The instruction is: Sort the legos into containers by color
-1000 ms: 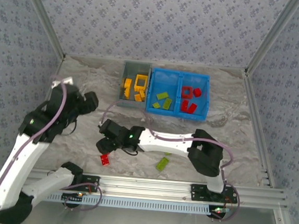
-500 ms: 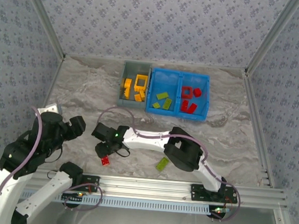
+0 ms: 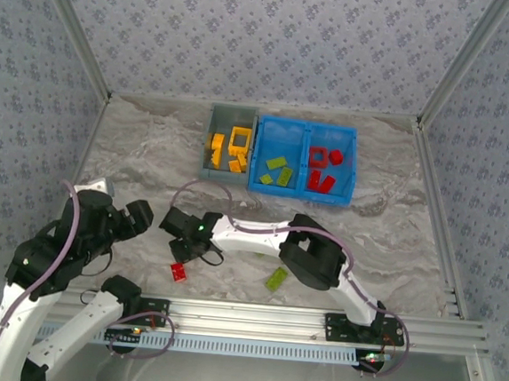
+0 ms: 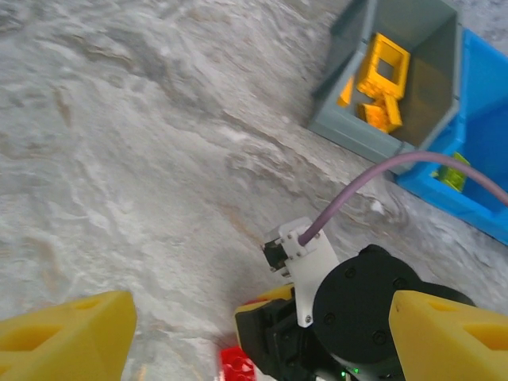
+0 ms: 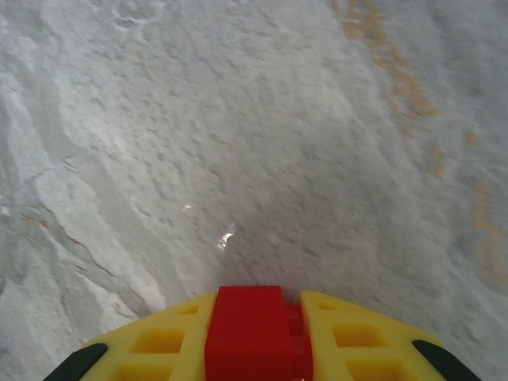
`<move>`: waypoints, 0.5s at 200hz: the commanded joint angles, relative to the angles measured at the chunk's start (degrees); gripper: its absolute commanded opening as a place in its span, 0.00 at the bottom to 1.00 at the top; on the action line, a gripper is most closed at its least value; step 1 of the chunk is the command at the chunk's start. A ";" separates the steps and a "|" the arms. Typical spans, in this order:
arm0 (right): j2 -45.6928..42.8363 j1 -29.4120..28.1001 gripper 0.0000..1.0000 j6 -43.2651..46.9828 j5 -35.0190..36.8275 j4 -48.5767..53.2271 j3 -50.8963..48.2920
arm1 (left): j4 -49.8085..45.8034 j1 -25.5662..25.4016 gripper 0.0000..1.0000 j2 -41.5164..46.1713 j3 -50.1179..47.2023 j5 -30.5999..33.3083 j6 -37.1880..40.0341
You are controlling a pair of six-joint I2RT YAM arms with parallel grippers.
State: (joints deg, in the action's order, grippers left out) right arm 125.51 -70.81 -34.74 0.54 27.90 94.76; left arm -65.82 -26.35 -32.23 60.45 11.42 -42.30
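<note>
The right gripper [image 5: 252, 309] has just snapped closed. Over the last second its yellow jaws have gone from spread to pressed onto the small red plastic lego brick [image 5: 246, 341]. The right wrist view shows the brick wedged squarely between the 2 fingertips. In the top view the brick is hidden under the gripper, which is low over the marbled grey tabletop [image 3: 384, 237] near the front rail, so it looks gripped but not yet raised.

Meanwhile the left arm has drawn back toward the near-left corner. The left gripper [image 3: 135, 214] hangs with its jaws wide apart, holding nothing.

For the task, this probably means the pick is under way. The wide bright-blue plastic bin [image 3: 306, 128] at the far side already has red bricks in its right compartment, well apart from the gripper. More than 1 olive-green brick [image 3: 276, 279] is left on the table to the right of the red one.
</note>
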 commanded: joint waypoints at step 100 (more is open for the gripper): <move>-45.64 36.14 0.26 3.65 20.21 8.77 -33.04 | 31.91 -30.96 0.79 -25.45 -0.24 -0.57 -0.43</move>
State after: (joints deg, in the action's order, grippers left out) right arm 77.97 -40.82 -33.85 18.46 31.62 62.74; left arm -41.10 -50.30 -50.78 56.80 2.35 -42.72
